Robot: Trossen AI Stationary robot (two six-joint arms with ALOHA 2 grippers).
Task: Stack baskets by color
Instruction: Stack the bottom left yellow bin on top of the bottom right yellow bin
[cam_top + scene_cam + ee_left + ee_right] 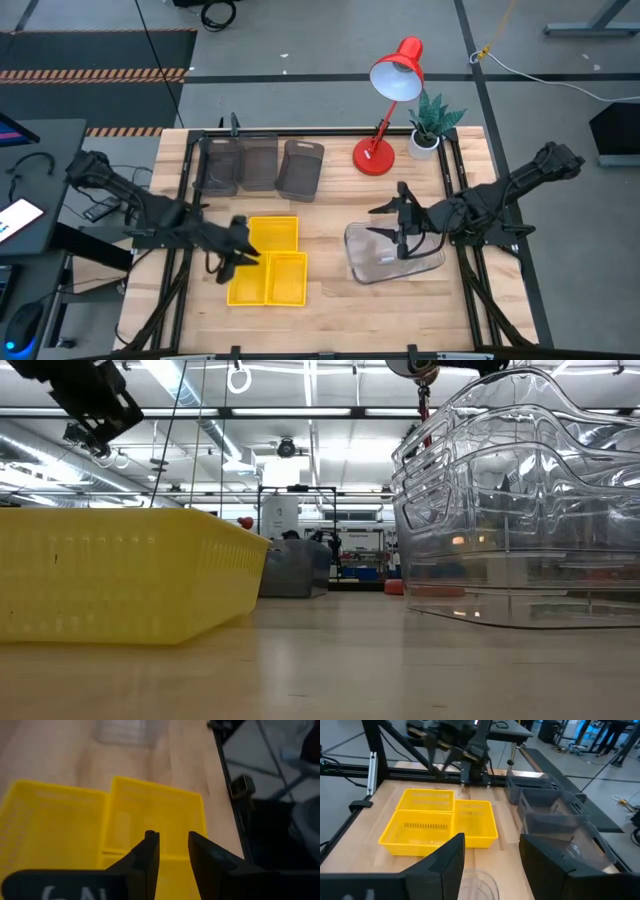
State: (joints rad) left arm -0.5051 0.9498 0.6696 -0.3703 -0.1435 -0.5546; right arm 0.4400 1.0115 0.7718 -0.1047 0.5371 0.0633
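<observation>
Three yellow baskets (268, 262) lie close together on the wood at the near left, seen also in the right wrist view (437, 822). My left gripper (173, 845) hovers above them (245, 256), slightly open with nothing between its fingers. Three dark-grey baskets (260, 165) stand side by side at the far left. A nested stack of clear baskets (395, 255) rests on its bottom at the near right and fills the right of the low view (520, 510). My right gripper (492, 855) hangs open over the stack's far left part (378, 222), touching nothing.
A red desk lamp (385, 100) and a small potted plant (430, 125) stand at the far right. Black frame rails (455, 190) run along the table's edges. Bare wood (325, 250) lies between the yellow and the clear baskets.
</observation>
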